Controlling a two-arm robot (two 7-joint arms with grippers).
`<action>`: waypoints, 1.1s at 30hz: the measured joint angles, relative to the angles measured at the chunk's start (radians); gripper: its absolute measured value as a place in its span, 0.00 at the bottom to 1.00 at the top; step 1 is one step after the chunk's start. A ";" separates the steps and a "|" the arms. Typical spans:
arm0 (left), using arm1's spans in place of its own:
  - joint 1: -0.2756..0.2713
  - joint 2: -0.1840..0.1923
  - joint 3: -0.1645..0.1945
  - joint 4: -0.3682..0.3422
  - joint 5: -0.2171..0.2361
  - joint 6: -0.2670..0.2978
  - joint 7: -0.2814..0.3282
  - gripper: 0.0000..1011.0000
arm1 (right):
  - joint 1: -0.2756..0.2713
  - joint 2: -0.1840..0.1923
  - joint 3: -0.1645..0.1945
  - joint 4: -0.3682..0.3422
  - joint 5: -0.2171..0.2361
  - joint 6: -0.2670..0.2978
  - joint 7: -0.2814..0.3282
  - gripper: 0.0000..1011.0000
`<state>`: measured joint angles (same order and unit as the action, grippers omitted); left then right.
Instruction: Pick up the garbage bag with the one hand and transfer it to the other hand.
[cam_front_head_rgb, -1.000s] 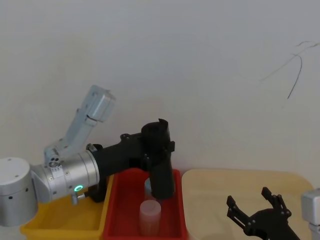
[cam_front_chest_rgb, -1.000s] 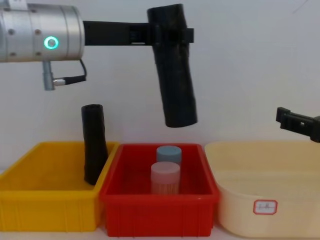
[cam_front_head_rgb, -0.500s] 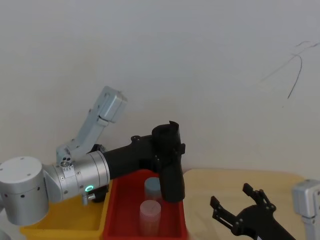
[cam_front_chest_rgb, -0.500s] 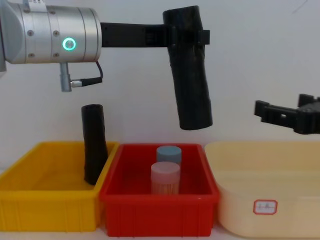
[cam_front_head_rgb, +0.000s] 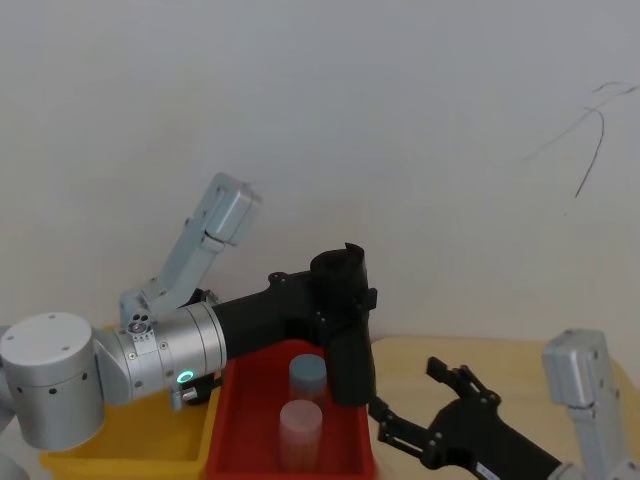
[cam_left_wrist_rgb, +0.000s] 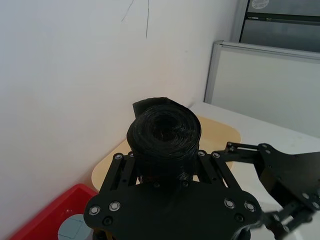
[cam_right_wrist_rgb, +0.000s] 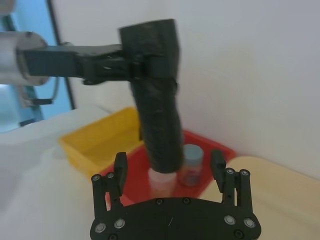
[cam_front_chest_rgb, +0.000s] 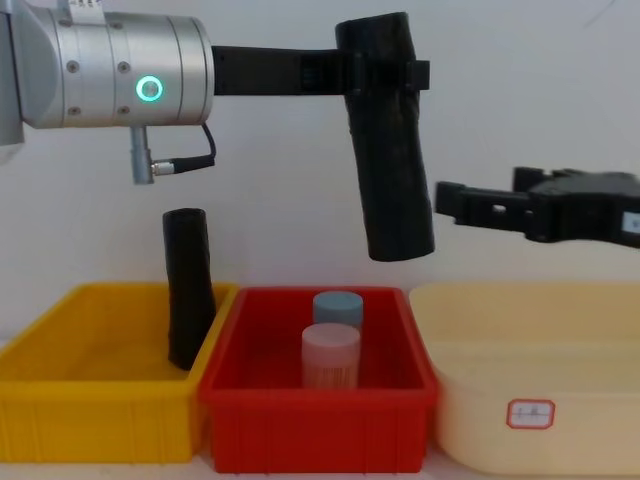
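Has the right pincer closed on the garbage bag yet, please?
No; the right pincer is open, not touching the garbage bag.

The left arm reaches in from the left with its silver wrist (cam_front_chest_rgb: 110, 85) level and the green ring light (cam_front_chest_rgb: 149, 89) lit. A long black bracket (cam_front_chest_rgb: 270, 72) runs right to the left gripper (cam_front_chest_rgb: 385, 72). That gripper is held high, jaws clamped on the upper part of the garbage bag (cam_front_chest_rgb: 395, 180). The right gripper (cam_right_wrist_rgb: 168, 159) comes in from the right, lower down. Its fingers (cam_right_wrist_rgb: 120, 165) are spread wide and point at the roll's lower end without gripping it.
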<state>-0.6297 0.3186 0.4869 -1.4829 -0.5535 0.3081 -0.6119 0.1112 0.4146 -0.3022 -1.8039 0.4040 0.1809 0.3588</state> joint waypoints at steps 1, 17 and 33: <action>0.000 0.000 0.000 0.000 0.000 0.000 0.000 0.44 | 0.012 0.002 -0.008 0.000 0.006 0.010 0.013 0.99; -0.002 -0.003 0.003 0.002 -0.001 0.001 -0.001 0.44 | 0.092 0.003 -0.048 0.038 0.028 0.062 0.054 0.99; -0.003 -0.004 0.003 0.003 -0.001 0.001 0.000 0.44 | 0.161 -0.021 -0.077 0.133 0.014 0.068 0.023 0.99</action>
<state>-0.6323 0.3149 0.4902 -1.4800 -0.5540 0.3087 -0.6123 0.2718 0.3931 -0.3791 -1.6712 0.4179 0.2488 0.3814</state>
